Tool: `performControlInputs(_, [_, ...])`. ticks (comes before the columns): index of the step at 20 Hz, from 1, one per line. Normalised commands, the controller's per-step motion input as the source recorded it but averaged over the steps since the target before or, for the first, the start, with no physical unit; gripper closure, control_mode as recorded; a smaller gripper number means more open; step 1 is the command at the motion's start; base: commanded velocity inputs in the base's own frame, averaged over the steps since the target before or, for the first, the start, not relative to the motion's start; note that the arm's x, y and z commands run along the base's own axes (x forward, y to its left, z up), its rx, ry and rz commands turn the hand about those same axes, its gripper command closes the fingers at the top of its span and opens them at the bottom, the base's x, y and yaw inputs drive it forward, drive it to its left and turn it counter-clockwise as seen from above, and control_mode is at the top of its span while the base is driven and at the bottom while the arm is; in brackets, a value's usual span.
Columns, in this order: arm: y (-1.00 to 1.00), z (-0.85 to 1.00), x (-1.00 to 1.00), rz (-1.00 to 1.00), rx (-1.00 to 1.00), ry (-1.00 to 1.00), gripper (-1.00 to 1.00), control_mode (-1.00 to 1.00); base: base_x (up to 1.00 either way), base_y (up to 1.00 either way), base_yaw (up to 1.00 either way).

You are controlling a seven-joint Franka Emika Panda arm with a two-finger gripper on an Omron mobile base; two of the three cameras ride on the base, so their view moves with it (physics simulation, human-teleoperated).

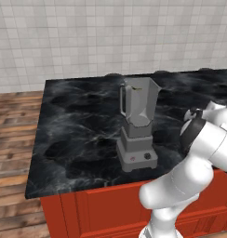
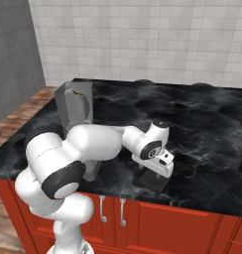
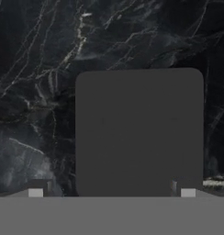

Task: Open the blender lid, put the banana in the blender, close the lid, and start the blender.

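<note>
On the counter: we see the blender (image 1: 136,128) standing on the black marble counter (image 1: 73,121), its jar uncovered.
Lid: we find the blender lid (image 3: 139,133) lying flat on the marble, directly under our gripper (image 3: 111,192).
Gripper: our fingers stand wide apart, with the lid between and beyond them.
Banana: perhaps the orange fleck (image 2: 77,93) inside the jar.

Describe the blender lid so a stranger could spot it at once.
On the black marble counter, look right of the grey blender, under the claw. The blender lid lies flat there: a plain dark squarish plate with rounded corners, matte against the veined stone.
</note>
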Motion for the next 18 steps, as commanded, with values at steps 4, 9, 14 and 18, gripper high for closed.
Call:
performControlInputs(4, [-0.11,0.0,0.0,-0.04,0.0,0.0,-1.0,-1.0,0.0,0.0,0.0])
performControlInputs(9, [-0.17,-0.13,0.0,-0.04,0.0,0.0,-1.0,-1.0,0.0,0.0,0.0])
performControlInputs(14, [-0.06,-0.37,0.0,-0.02,0.0,0.0,-1.0,-1.0,0.0,0.0,0.0])
performControlInputs(18, [0.0,-0.35,0.03,0.0,0.0,0.0,-1.0,-1.0,0.0,0.0,0.0])
